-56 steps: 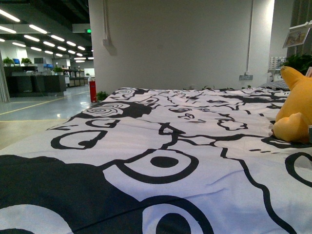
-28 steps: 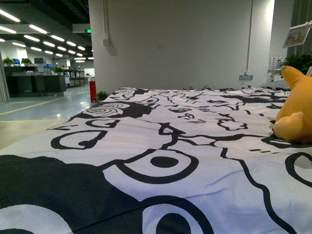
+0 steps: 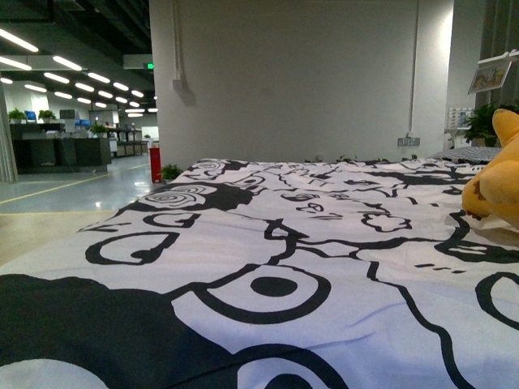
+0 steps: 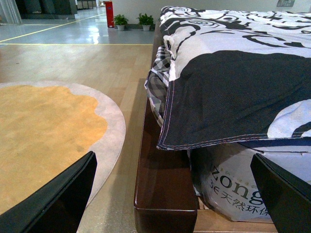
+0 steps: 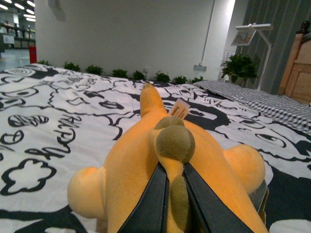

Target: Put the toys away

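An orange-yellow plush toy [image 5: 146, 165] is held just above the black-and-white patterned bedspread [image 5: 43, 131]. My right gripper [image 5: 172, 194] is shut on it, its two dark fingers pinching the toy's thin tail below a brown tuft. In the front view the plush toy [image 3: 496, 186] shows only at the far right edge, above the bedspread [image 3: 276, 267]; neither arm shows there. My left gripper [image 4: 175, 194] stands open and empty, low beside the bed's corner, with its dark fingers [image 4: 58, 199] far apart.
A dark wooden bed frame [image 4: 163, 179] and a white printed bag [image 4: 233, 189] sit under the overhanging cover. A round orange rug [image 4: 43, 131] lies on the wood floor. A white wall [image 3: 292, 73] stands behind the bed, a floor lamp [image 5: 260, 43] and plants [image 5: 240, 65] beside it.
In the front view the plush toy has shifted right and slightly up, with less of it in frame. The camera's view of the bed has also shifted a little.
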You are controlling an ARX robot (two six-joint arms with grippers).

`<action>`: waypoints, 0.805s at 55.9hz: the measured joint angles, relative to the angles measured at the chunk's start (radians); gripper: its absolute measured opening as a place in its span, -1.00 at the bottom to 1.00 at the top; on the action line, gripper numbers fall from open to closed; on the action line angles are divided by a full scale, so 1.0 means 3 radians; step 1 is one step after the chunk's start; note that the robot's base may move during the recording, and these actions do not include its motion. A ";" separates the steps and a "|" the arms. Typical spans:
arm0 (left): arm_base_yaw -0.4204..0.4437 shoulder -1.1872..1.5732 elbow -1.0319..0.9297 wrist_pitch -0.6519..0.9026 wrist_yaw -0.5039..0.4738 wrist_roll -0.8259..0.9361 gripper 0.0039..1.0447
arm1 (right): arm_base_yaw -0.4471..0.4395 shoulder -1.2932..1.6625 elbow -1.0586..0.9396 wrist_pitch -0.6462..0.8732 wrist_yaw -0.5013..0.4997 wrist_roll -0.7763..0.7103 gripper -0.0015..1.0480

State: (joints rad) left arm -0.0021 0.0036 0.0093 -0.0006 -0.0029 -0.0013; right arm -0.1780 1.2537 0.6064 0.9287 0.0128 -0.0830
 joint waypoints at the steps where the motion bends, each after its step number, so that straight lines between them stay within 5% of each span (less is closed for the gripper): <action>1: 0.0000 0.0000 0.0000 0.0000 0.0000 0.0000 0.89 | -0.0060 -0.0038 0.0017 -0.0041 -0.0070 0.0038 -0.88; 25: 0.0000 0.0000 0.0000 0.0000 0.0000 0.0000 0.89 | -0.1876 -0.0907 -0.0252 -0.0116 -0.1812 0.1383 -0.88; 36: 0.0000 0.0000 0.0000 0.0000 0.0000 0.0000 0.89 | -0.2461 -0.1198 -0.0478 0.0108 -0.2356 0.1940 -0.88; 45: 0.0000 0.0000 0.0000 0.0000 0.0000 0.0000 0.89 | -0.2621 -0.1378 -0.0660 0.0306 -0.2650 0.2309 -0.88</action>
State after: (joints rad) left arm -0.0021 0.0036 0.0093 -0.0006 -0.0029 -0.0013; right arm -0.9642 0.8402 0.4084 1.0206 -0.7822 0.6098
